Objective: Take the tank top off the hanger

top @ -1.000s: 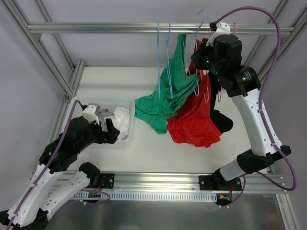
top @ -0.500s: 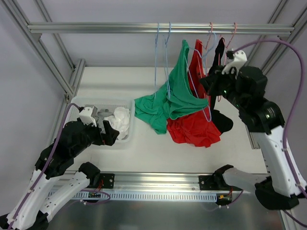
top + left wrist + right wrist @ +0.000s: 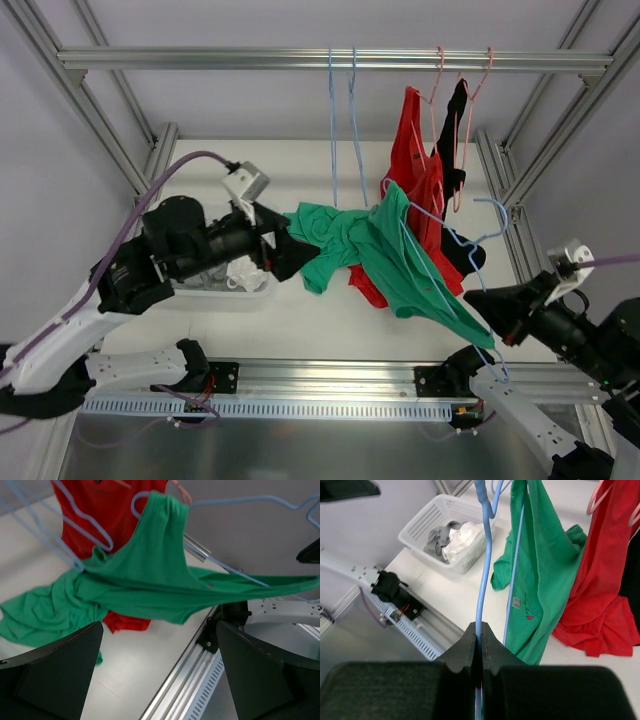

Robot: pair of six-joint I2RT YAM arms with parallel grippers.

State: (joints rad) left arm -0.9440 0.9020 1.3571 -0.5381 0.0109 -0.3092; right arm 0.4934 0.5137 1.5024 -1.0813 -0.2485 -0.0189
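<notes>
The right wrist view settles what the overhead view cannot. The right fingers are pinched tight on the wire of the blue hanger, with no gap between them. From above, that grip is only a dark tip partway along the hanger's side wire.

The green tank top is draped on this hanger, stretched in the air to the right of the white basket. The wrist view shows grey and white cloth in the basket, which the left arm mostly hides from above.

The left wrist view shows the left fingers spread wide and holding nothing, the green cloth ahead of them. Only the overhead view shows the rail, where the red top hangs, beyond the basket.
</notes>
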